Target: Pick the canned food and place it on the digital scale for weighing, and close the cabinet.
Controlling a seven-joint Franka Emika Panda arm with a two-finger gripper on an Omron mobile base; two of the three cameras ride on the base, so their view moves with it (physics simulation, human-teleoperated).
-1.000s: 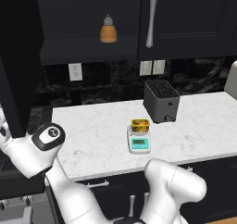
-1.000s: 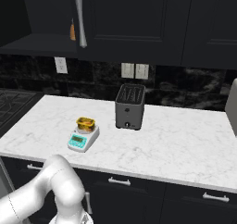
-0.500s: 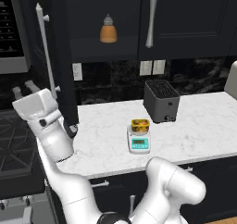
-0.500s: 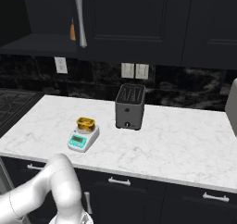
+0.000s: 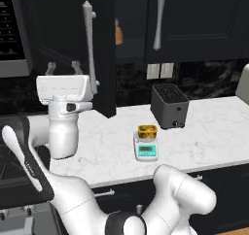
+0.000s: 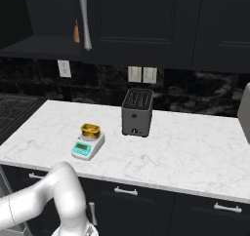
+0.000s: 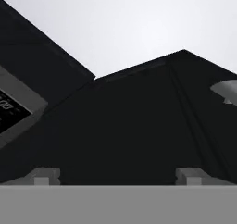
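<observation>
While the tool points up with its two fingertips set wide apart and nothing between them, it sits right against the open cabinet door, just left of the silver handle. Farther back on the white counter, the canned food rests on the digital scale. Behind them stands the toaster. The door hides most of an orange bottle, and its cap can't be made out.

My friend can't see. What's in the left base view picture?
A yellow can sits on a small white and teal scale on a marble counter. The robot's tool points up beside an open black cabinet door; a dark toaster stands behind the scale.
</observation>
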